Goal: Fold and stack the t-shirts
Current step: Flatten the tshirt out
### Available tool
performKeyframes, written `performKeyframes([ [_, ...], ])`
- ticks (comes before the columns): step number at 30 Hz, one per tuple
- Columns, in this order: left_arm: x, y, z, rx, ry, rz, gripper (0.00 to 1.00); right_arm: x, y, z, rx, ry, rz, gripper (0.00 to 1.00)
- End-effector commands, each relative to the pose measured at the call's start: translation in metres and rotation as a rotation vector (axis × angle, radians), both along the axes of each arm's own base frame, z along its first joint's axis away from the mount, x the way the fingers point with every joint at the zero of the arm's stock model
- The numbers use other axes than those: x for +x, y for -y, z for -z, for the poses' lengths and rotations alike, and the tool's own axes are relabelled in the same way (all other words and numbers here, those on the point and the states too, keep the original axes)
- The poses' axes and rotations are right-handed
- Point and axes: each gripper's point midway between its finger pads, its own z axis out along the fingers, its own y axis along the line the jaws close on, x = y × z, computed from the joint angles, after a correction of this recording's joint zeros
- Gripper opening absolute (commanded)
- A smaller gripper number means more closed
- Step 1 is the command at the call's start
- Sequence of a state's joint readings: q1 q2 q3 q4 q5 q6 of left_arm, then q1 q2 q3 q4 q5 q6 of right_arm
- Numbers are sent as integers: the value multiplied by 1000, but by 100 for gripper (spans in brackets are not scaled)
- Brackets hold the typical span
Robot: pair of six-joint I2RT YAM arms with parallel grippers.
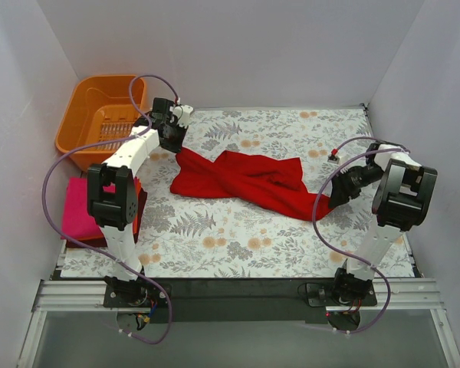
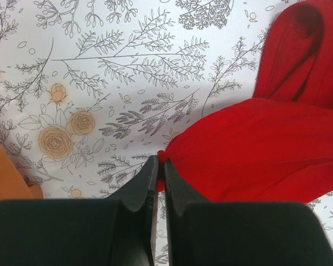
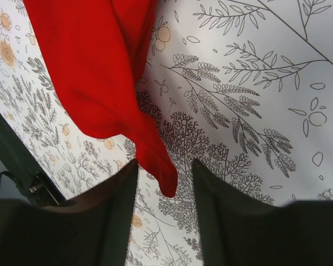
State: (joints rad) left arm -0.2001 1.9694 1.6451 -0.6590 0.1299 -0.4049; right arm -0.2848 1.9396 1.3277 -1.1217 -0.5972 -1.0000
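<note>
A bright red t-shirt (image 1: 245,182) lies bunched and stretched across the middle of the floral cloth (image 1: 291,245). My left gripper (image 1: 176,144) is at the shirt's far-left corner and is shut on that corner, seen as a red edge (image 2: 255,149) pinched at the gripper (image 2: 161,162). My right gripper (image 1: 334,201) is at the shirt's near-right end. In the right wrist view, the right gripper (image 3: 165,166) stands open, and a narrow red tip of the shirt (image 3: 155,160) hangs between the fingers, close to the left one.
An orange slotted basket (image 1: 107,115) stands at the far left corner. A magenta-pink t-shirt (image 1: 80,211) lies folded at the left edge, partly hidden by the left arm, with a strip of orange-red cloth (image 1: 140,205) showing beside it. White walls enclose the table.
</note>
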Motion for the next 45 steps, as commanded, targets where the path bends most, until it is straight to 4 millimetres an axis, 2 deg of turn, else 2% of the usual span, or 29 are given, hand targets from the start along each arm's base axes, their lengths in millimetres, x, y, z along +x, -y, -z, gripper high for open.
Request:
performKeyframes([
  [1,6,-3,-20,-6,41,-22,0,6,-3,5,-9,31,-10,45],
  [2,6,-3,-21,-11,41,-28,0,6,-4,4,-7,32,-14,39],
  [3,6,-2,-21,-16,37,-31,0,6,-4,3,-5,38,-16,23],
  [5,5,-1,-26,-39,39,-48,0,9,-3,-5,-21,68,-22,2],
  [7,9,-3,-37,-66,55,-66,0,21,4,-20,-62,126,-20,1],
  [9,18,-2,-68,-134,115,-88,0,34,11,-39,-100,189,-6,1],
  [11,28,-6,-101,-210,186,-90,0,57,22,-81,-162,327,17,1],
  [13,40,-15,-154,-255,321,-111,0,74,30,-120,-214,449,46,1],
  [17,44,-19,-234,-319,528,-76,0,111,44,-220,-304,729,144,1],
  [18,41,-20,-262,-329,609,-65,0,113,47,-241,-323,782,176,1],
  [21,33,-23,-301,-338,730,-63,0,120,52,-309,-367,991,248,1],
  [22,25,-25,-329,-350,820,-62,0,118,53,-325,-383,1035,266,1],
  [23,20,-27,-341,-352,864,-63,0,122,56,-347,-400,1116,289,1],
  [24,14,-29,-354,-356,912,-62,0,114,56,-369,-415,1184,307,1],
  [25,-5,-31,-394,-371,1040,-45,0,111,59,-384,-437,1232,339,1],
  [26,-9,-31,-392,-373,1056,-41,0,110,61,-406,-454,1312,363,1],
  [27,-21,-32,-407,-375,1112,-36,0,96,60,-430,-468,1389,386,1],
  [29,-50,-36,-440,-378,1240,-20,0,85,63,-443,-501,1455,422,1],
  [30,-60,-37,-451,-379,1287,-16,0,67,61,-474,-523,1567,446,1],
  [31,-69,-38,-457,-376,1317,-12,0,62,62,-472,-534,1582,455,1],
  [32,-98,-40,-477,-376,1384,2,0,53,61,-482,-550,1624,461,1],
  [33,-103,-41,-467,-359,1386,7,0,33,60,-503,-575,1699,486,1],
  [35,-132,-43,-480,-346,1475,27,0,18,62,-511,-607,1749,519,1],
  [36,-159,-46,-488,-337,1527,30,0,-2,62,-529,-635,1821,552,1],
  [38,-181,-52,-496,-321,1583,16,0,-21,62,-537,-663,1873,577,1],
  [39,-205,-55,-503,-321,1622,14,0,-45,59,-557,-688,1958,599,1],
  [41,-227,-61,-509,-298,1662,-1,0,-63,57,-563,-714,2006,614,1],
  [43,-260,-67,-518,-271,1726,-13,0,-94,54,-579,-754,2079,639,1],
  [45,-279,-74,-524,-253,1766,-41,0,-120,49,-591,-779,2136,651,1],
])
